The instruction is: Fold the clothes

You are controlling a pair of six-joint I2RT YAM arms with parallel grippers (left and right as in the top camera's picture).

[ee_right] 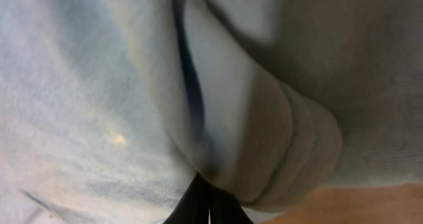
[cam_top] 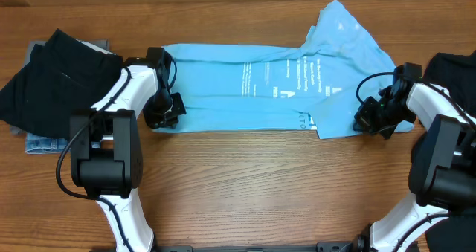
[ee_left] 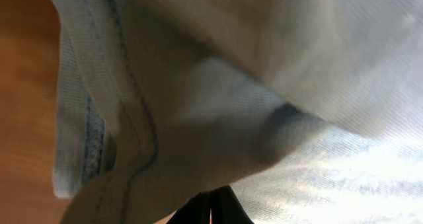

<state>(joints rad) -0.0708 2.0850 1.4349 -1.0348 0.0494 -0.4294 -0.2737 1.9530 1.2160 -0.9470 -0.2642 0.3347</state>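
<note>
Flanking the blue T-shirt [cam_top: 253, 88], a black pile [cam_top: 52, 81] and black cloth [cam_top: 455, 65] lie aside.

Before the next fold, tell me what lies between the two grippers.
Overhead view: only the light blue cloth T-shirt with pale printed lettering stretches between the left gripper and the right gripper, each shut on its near edge.

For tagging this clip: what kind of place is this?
Likely a robot lab workbench: wooden table, left gripper and right gripper pinching a light blue T-shirt, dark clothes piled beside it.
</note>
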